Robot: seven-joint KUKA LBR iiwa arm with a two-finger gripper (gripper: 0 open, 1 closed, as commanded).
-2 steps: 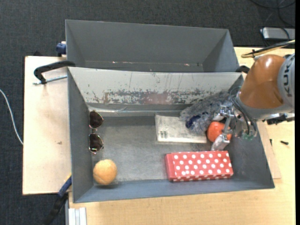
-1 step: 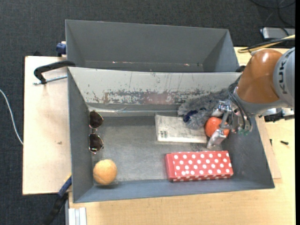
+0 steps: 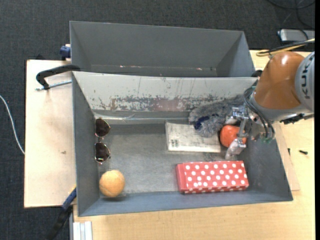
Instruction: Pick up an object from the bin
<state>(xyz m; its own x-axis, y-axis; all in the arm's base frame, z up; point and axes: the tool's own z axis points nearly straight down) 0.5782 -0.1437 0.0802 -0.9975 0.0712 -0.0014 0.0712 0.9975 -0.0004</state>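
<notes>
Dark carpet beyond the pale wooden surface, and sitting on the wood is the grey metal bin (image 3: 82,149) with six loose things in it, so not much of a heap.

Nearest the front wall: one red rectangular box with white polka dots (image 3: 212,176) on the right, and one pale orange-tan ball (image 3: 112,183) down in the left corner, well apart from each other. Further in on the left is one pair of dark-lensed sunglasses (image 3: 102,140), lying along the left wall. In the middle lies one flat white packet (image 3: 187,138) with some dark print on it, too small to read.

Just right of that packet is one small red-orange ball (image 3: 229,135), and the gripper (image 3: 236,148) is down just beside it, on its right. Can't tell if the jaws are open or closed.

At the back wall, one grey-blue fluffy cloth (image 3: 212,115) is bunched up just behind the red-orange ball.

The arm's orange cover (image 3: 280,81) hangs over the right rim, and next to it you can read "KU".
</notes>
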